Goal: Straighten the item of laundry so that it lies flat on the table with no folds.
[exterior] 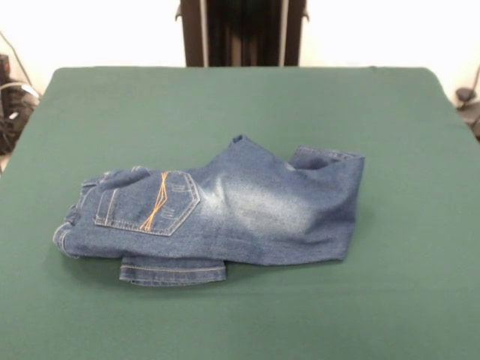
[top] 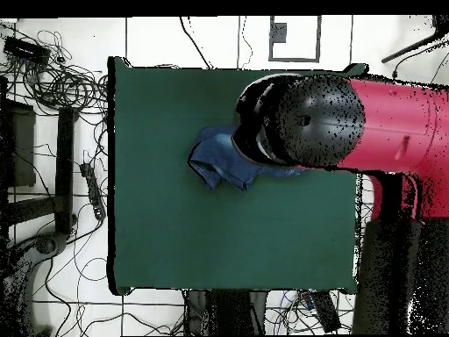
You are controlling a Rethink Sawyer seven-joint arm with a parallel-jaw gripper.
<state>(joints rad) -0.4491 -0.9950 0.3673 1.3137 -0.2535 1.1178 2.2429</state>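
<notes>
Small faded blue denim jeans (exterior: 217, 214) lie doubled over mid-bench on the dark green felt bench (exterior: 240, 97), one leg tucked beneath, and the red arm (top: 386, 123) hides its tool overhead, so I cannot tell whether its grip is open, though it is not holding the jeans, and they sit partly under it.

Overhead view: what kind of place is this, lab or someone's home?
Most likely a robotics lab. A red robot arm reaches over a green cloth-covered table holding only small folded jeans, and loose cables sprawl across the tiled floor beside it.

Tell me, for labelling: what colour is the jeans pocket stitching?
Orange, on the back pocket; clearest in the front view.
</notes>
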